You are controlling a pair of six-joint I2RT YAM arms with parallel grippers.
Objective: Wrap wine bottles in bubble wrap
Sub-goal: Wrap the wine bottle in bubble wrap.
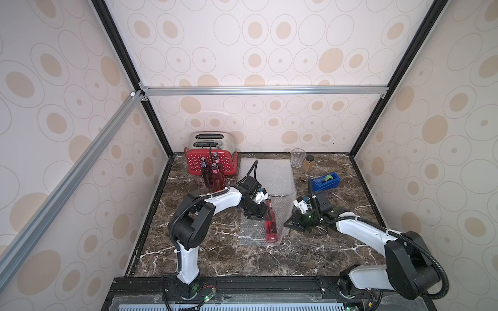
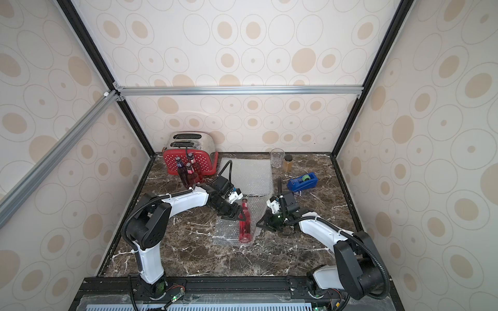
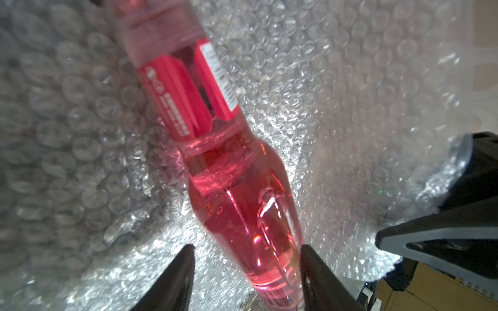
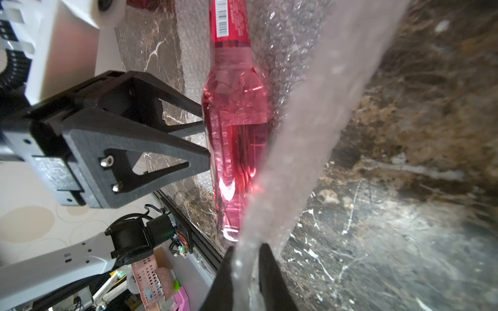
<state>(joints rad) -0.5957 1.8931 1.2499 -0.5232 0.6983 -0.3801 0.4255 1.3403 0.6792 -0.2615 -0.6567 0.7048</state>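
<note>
A red wine bottle (image 1: 270,224), lying on the bubble wrap (image 1: 252,235), is being straddled by the left gripper (image 3: 246,247) — jaws released — while the sheet's lifted edge is being clamped by the right gripper (image 4: 248,246).

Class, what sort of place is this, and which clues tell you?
Probably a robot test cell dressed as a kitchen counter: aluminium frame, wallpapered panels, a toaster and two robot arms over a marble-look tabletop.

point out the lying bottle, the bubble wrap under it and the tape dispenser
lying bottle (image 1: 270,226): in a top view, its red body
bubble wrap (image 1: 252,232): in a top view, bare patch beside bottle
tape dispenser (image 1: 322,185): in a top view, blue side
</note>
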